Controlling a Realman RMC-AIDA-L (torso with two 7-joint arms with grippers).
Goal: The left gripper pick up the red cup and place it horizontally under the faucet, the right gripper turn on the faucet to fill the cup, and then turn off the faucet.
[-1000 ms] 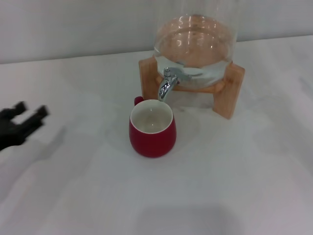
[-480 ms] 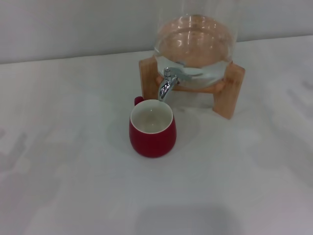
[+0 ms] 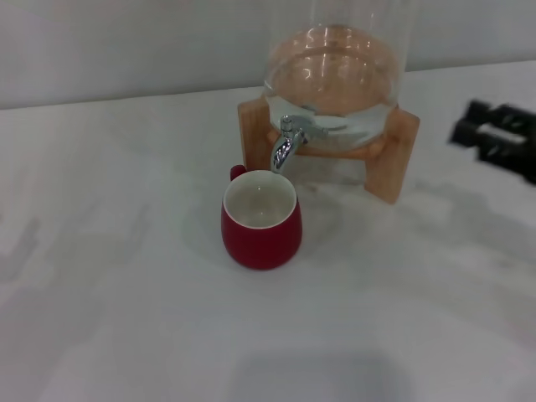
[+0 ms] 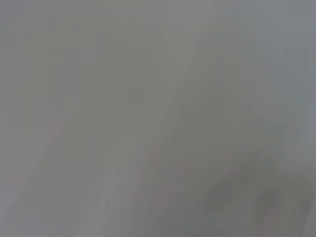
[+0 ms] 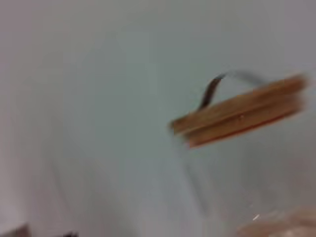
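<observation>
One squat glossy red cup (image 3: 260,220) (upright) beneath chrome faucet (image 3: 287,141).

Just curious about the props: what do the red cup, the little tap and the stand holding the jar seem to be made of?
Red cup: probably glazed ceramic, glossy red, cream inside. Faucet: shiny chrome-like metal. Stand: pale, bare-looking wood.

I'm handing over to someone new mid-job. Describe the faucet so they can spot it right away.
Find the clear glass dispenser sitting in a wooden stand at the back of the white table. The faucet sticks out of its front, directly above the red cup. It is the only shiny chrome part, with a down-curved spout.
</observation>
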